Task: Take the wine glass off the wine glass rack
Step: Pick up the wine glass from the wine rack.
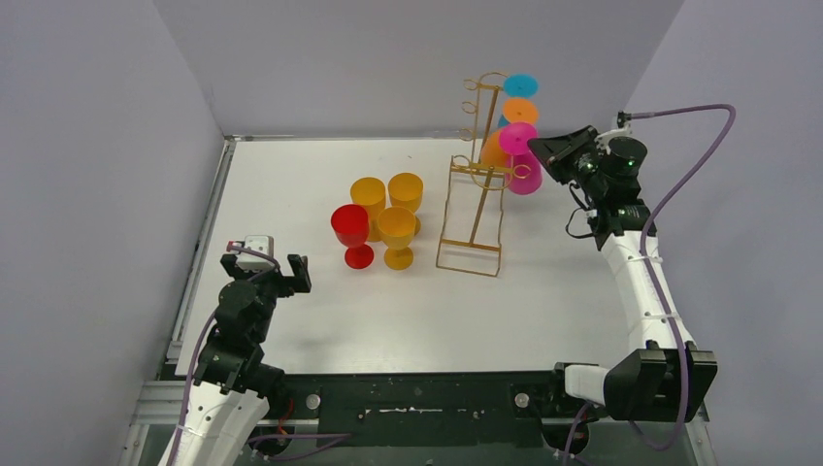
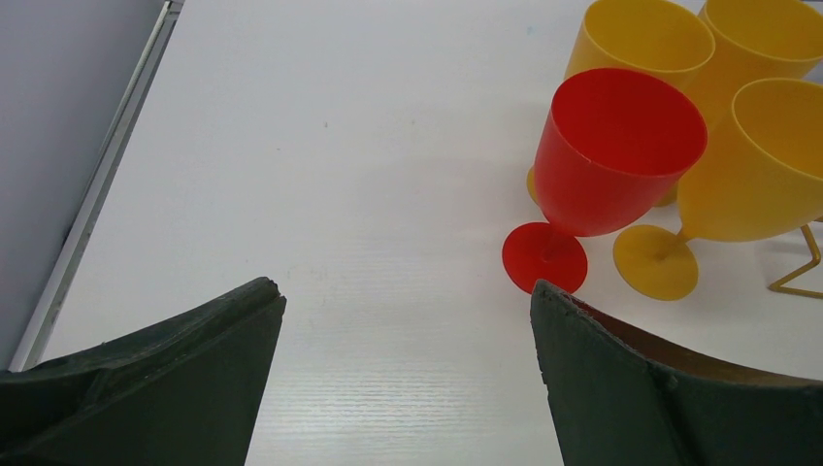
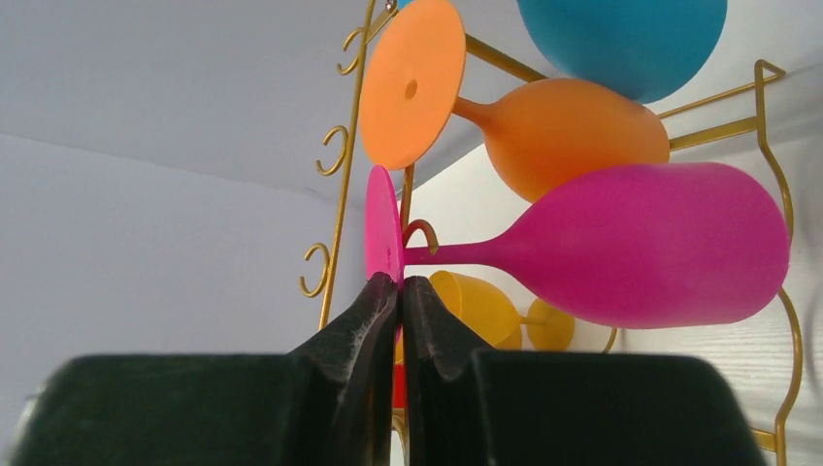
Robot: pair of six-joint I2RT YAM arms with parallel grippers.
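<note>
The gold wire wine glass rack (image 1: 473, 194) stands at the back right of the table; its hooked upright shows in the right wrist view (image 3: 342, 194). A pink wine glass (image 1: 525, 178) hangs on it sideways, its stem in a hook, below an orange glass (image 1: 519, 110) and a blue glass (image 1: 520, 84). My right gripper (image 1: 545, 152) is shut on the edge of the pink glass's foot (image 3: 382, 228), seen in the right wrist view (image 3: 400, 282); the pink bowl (image 3: 650, 248) points right. My left gripper (image 1: 267, 267) is open and empty over bare table (image 2: 408, 291).
A red glass (image 1: 350, 233) and three yellow glasses (image 1: 396, 233) stand upright left of the rack; they also show in the left wrist view, red (image 2: 621, 146) and yellow (image 2: 767, 160). Grey walls close in on the left, back and right.
</note>
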